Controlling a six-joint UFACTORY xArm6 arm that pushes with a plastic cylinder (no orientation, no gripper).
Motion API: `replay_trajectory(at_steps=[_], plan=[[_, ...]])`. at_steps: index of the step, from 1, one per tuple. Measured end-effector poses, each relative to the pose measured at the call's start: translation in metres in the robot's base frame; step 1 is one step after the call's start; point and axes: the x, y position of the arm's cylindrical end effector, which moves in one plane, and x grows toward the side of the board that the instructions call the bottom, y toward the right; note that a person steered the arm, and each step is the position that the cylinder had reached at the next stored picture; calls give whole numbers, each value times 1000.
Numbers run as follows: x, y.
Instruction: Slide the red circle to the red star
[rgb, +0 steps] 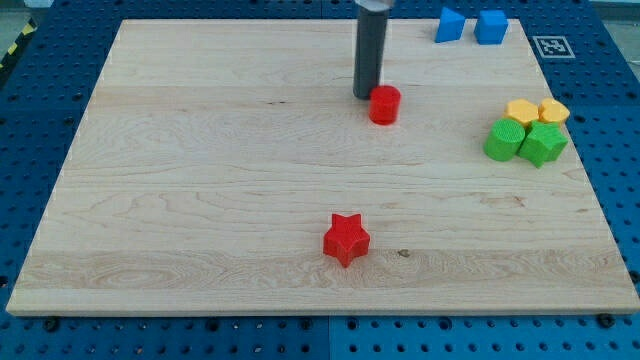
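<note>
The red circle (385, 104) is a short red cylinder in the upper middle of the wooden board (200, 180). My tip (365, 95) is the lower end of the dark rod and stands just to the left of the red circle, touching or almost touching its upper left side. The red star (346, 239) lies well below them, in the lower middle of the board, a little to the left of the circle.
Two blue blocks (450, 25) (491, 26) sit at the view's top right. Two yellow blocks (522, 110) (553, 110) and two green blocks (505, 139) (543, 143) cluster at the right edge. A fiducial marker (551, 45) is at the top right corner.
</note>
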Motion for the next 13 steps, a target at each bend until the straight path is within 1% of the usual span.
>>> replay_trajectory(at_steps=[1,2,3,4,5,6,7,9,10,11,12,13], plan=[[-7,1],[-31,16],[21,39],[59,44],[60,44],[71,44],[100,44],[103,44],[128,43],[140,40],[137,38],[171,17]])
